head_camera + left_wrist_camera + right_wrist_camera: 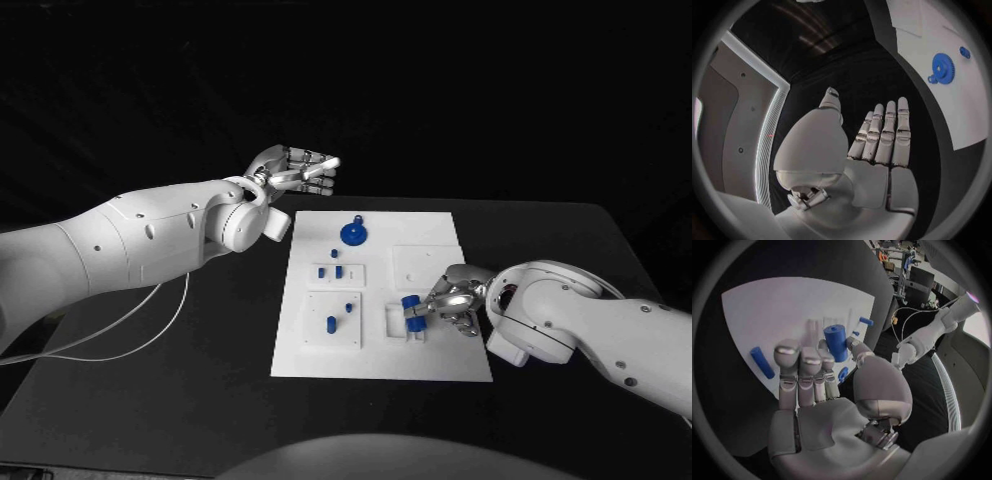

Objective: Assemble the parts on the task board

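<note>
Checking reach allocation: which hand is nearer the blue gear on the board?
Left. The left hand hovers just beyond the board's far left corner, close to the blue gear; the right hand is over the board's near right part.

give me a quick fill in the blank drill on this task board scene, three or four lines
1. The blue gear lies at the ____ end of the task board, away from the robot.
2. The ____ hand has its fingers at a blue cylinder.
3. The left hand hangs off the board, holding ____.
4. The table is ____ in colour.

Missing words: far; right; nothing; black
</note>
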Motion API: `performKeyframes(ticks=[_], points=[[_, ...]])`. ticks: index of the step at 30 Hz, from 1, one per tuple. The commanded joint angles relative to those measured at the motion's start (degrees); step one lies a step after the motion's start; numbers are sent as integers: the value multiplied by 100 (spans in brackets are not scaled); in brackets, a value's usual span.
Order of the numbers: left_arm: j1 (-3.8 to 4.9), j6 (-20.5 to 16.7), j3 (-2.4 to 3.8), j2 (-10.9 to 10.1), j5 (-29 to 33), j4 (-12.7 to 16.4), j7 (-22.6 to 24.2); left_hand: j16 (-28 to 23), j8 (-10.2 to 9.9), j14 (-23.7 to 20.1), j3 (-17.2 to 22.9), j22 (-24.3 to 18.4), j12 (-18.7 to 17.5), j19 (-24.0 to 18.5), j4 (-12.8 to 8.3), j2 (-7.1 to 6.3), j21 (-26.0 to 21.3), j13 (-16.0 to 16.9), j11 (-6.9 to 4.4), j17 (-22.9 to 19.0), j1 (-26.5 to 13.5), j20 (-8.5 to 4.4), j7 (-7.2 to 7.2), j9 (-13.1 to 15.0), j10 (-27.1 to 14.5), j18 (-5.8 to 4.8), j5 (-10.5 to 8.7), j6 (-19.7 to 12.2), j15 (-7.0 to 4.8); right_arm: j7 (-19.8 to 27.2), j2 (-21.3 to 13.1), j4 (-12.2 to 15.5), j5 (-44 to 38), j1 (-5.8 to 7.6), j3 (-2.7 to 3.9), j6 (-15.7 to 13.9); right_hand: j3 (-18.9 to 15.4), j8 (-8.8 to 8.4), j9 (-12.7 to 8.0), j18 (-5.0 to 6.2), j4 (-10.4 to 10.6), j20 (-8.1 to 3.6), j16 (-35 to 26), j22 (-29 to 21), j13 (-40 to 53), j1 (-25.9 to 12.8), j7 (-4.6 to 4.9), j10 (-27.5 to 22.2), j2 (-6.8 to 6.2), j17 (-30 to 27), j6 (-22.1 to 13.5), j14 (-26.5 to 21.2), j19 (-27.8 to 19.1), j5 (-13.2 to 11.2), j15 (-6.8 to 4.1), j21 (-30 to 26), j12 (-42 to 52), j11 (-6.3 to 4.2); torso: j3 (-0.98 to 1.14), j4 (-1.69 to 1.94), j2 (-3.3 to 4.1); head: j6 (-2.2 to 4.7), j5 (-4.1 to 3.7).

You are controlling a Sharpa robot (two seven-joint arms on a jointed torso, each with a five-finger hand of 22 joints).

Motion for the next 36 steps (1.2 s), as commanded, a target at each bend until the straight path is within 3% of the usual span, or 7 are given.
performKeyframes(ticks=[1,7,18,27,30,33,36], points=[[1,117,4,8,40,8,32,-26,-15,9,40,-10,22,21,-4,37,18,0,32,-7,-16,9,37,-9,7,23,26,-7,-3,-11,57,-47,7,0,-27,184,356,16,13,-1,-391,-44,-16,7,-12,-24,-17,43,21,8,31,-5,308,-16,-24,-36,-27,-6,7,3,7,-8,9],[1,170,3,4,40,11,24,-27,-14,-5,48,-10,22,17,-14,63,17,0,38,-7,-18,13,47,-8,-6,26,25,-6,2,-13,228,-164,-92,1,-74,188,338,16,0,-1,-376,-44,-21,10,-21,-47,-16,40,31,8,31,-5,309,11,-24,-37,-40,-5,8,-1,3,-22,28],[0,349,1,2,40,21,-14,-27,-14,-25,59,-11,22,1,-77,120,16,0,47,-6,-33,21,50,-9,-36,29,30,-23,9,-13,377,-308,-131,0,-87,185,305,16,-37,-2,-347,-45,-23,17,-31,-83,-21,43,47,14,51,-4,311,-12,-25,-34,-44,-7,5,-5,-1,-27,55],[0,410,-2,-5,36,26,-39,-26,-15,-28,60,-12,22,-7,-85,129,15,0,50,-6,-44,24,57,-9,-45,28,28,-28,10,-17,439,-374,-133,0,-106,208,166,15,-126,1,-175,-39,-34,30,-51,-99,-15,39,34,21,67,-5,309,-390,-18,-41,-54,3,4,-4,5,-25,71],[0,422,-3,-7,35,28,-43,-26,-15,-30,63,-12,23,-11,-86,131,15,0,52,-6,-45,24,65,-10,-54,28,27,-36,11,-15,454,-392,-154,0,-113,171,136,16,-139,3,-85,-37,-36,33,-55,-143,-11,44,36,23,71,-2,311,-631,-15,-41,-53,6,5,-4,5,-26,70],[0,430,-3,-10,34,30,-47,-26,-15,-30,63,-12,23,-11,-86,131,15,0,52,-6,-45,24,65,-10,-54,28,27,-36,11,-14,468,-403,-172,0,-120,151,212,14,-161,6,130,-32,-37,35,-59,-266,-3,45,56,27,60,-1,312,-1071,-10,-44,-51,10,5,-3,2,-28,67],[0,433,-4,-13,33,30,-50,-26,-15,-30,63,-12,23,-11,-86,131,15,0,52,-6,-45,24,65,-10,-54,28,27,-36,11,-12,474,-400,-181,0,-126,158,544,17,-170,10,479,-25,-40,42,-64,-428,9,50,-211,29,88,0,311,-1846,0,-37,-50,25,4,-6,2,-30,66]])
